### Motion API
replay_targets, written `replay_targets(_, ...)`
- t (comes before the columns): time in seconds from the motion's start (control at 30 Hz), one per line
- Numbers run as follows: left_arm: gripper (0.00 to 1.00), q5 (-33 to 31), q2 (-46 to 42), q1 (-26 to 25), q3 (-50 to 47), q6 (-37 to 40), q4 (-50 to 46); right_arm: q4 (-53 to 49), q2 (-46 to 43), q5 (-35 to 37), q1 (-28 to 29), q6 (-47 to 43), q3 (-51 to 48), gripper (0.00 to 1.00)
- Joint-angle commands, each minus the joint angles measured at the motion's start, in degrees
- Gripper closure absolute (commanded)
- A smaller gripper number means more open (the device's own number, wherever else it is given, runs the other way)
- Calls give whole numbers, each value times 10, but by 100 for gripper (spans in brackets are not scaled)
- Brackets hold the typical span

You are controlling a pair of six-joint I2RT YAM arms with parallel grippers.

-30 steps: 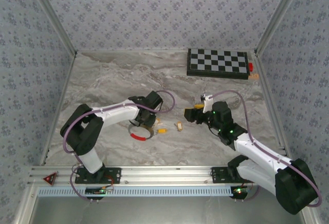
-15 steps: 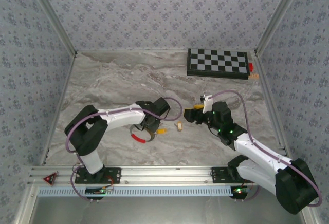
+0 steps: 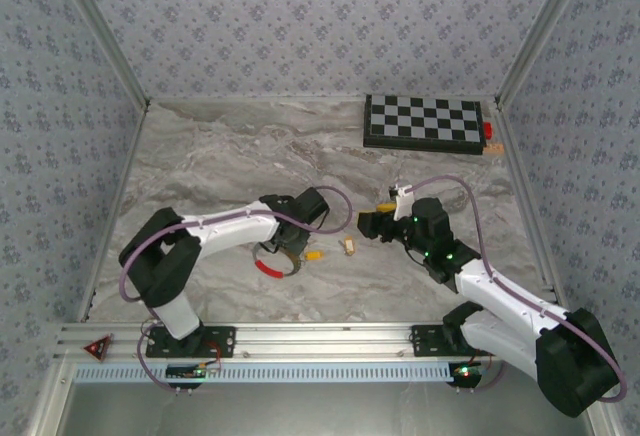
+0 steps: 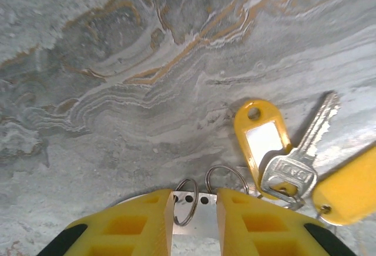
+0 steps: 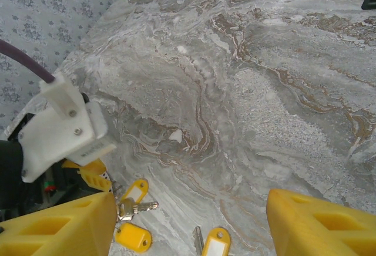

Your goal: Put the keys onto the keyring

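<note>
The keyring (image 3: 268,265), part red and part grey metal, lies on the marble table. My left gripper (image 3: 295,244) reaches down over its right side. In the left wrist view the ring's grey metal strip (image 4: 200,209) with holes fills the narrow gap of that gripper (image 4: 195,221), with a small split ring (image 4: 187,202) on it. The yellow-headed key (image 3: 315,254) lies just to the right, seen close as a silver blade with yellow tags (image 4: 262,138). The orange-tan key (image 3: 349,246) lies further right. My right gripper (image 3: 372,219) hovers beyond it, wide open (image 5: 188,226), above both keys (image 5: 136,206) (image 5: 214,245).
A folded chessboard (image 3: 425,121) with a small red block (image 3: 488,129) lies at the back right. Patterned walls close in three sides. A metal rail (image 3: 320,338) runs along the near edge.
My left gripper has moved to the right along the keyring toward the yellow key, and its jaws have narrowed. The right arm and both keys have stayed put.
</note>
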Motion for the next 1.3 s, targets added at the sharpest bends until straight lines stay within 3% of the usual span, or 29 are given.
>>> replay_targets(0.0,74,-13,-25,-5,-15,-12,-16,6,-10,10,6,-7,4,31)
replay_targets(0.4,75,-23,-5,6,-27,3,-7,3,-12,15,8,-9,4,31)
replay_targets(0.53,81,-12,3,10,-23,4,-1,2,-14,16,8,-11,4,31)
replay_targets(1.1,75,-3,17,24,-23,7,4,1,-15,18,10,-11,5,31)
replay_targets(1.27,93,-6,24,26,-19,5,0,0,-14,18,11,-12,5,31)
